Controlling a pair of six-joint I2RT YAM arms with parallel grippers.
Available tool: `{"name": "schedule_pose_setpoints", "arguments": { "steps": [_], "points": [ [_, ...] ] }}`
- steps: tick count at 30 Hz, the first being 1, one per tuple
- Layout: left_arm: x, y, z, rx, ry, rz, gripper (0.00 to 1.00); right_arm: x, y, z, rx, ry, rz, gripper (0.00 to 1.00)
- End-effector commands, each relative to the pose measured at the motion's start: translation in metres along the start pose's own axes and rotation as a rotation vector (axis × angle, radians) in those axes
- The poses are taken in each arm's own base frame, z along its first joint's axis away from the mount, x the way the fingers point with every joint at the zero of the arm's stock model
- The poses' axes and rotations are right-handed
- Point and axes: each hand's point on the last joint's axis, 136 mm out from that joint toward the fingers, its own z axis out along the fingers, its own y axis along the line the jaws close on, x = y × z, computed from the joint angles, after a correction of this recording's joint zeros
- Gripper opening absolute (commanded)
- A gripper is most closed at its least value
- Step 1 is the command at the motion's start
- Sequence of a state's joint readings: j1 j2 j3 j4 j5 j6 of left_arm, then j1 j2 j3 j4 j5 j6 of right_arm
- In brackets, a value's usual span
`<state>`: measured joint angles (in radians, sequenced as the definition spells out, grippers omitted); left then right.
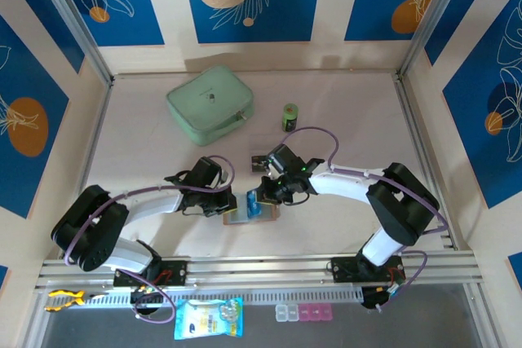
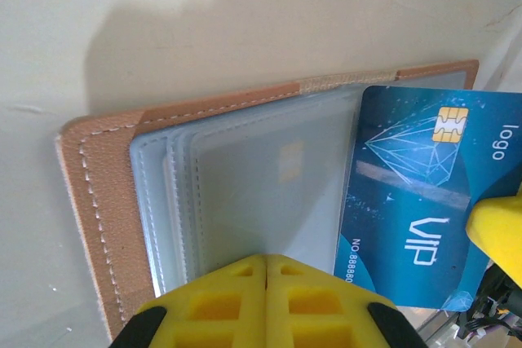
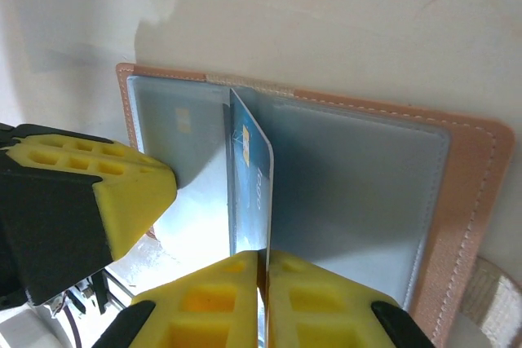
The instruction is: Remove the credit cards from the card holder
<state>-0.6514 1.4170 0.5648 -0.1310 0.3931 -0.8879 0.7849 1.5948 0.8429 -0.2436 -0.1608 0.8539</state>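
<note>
Right gripper (image 3: 263,273) is clamped on a blue credit card (image 3: 249,170), whose far end meets the centre fold of the open card holder (image 3: 367,193). Left gripper (image 2: 267,281), jaws together, sits over the grey pockets (image 2: 245,193). The holder lies on the counter (image 1: 342,120) at 5 o'clock from the mint-green zip case (image 1: 210,103).

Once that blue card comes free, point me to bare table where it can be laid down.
Free: the wide stretch of table right of the small green container, up to the right rail; the strip left of the mint-green case, towards the left rail. Crowded: the middle, where the right fingers pinch the blue card over the card holder.
</note>
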Motion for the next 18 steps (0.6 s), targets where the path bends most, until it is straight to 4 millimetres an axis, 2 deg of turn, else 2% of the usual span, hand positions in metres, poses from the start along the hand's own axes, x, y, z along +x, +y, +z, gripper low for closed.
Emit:
{"name": "schedule_pose_setpoints", "arguments": {
  "steps": [1, 12, 18],
  "points": [
    [0.008, 0.012, 0.001, -0.046, 0.023, -0.003, 0.06, 0.005, -0.007, -0.005, 0.027, 0.008, -0.003, 0.1],
    [0.004, 0.003, -0.004, -0.022, 0.003, 0.006, 0.09, -0.001, 0.003, -0.016, 0.027, -0.008, -0.042, 0.09],
    [0.0, -0.006, -0.014, 0.0, -0.028, 0.023, 0.14, -0.003, 0.006, -0.024, 0.042, -0.01, -0.086, 0.09]
  ]
}}
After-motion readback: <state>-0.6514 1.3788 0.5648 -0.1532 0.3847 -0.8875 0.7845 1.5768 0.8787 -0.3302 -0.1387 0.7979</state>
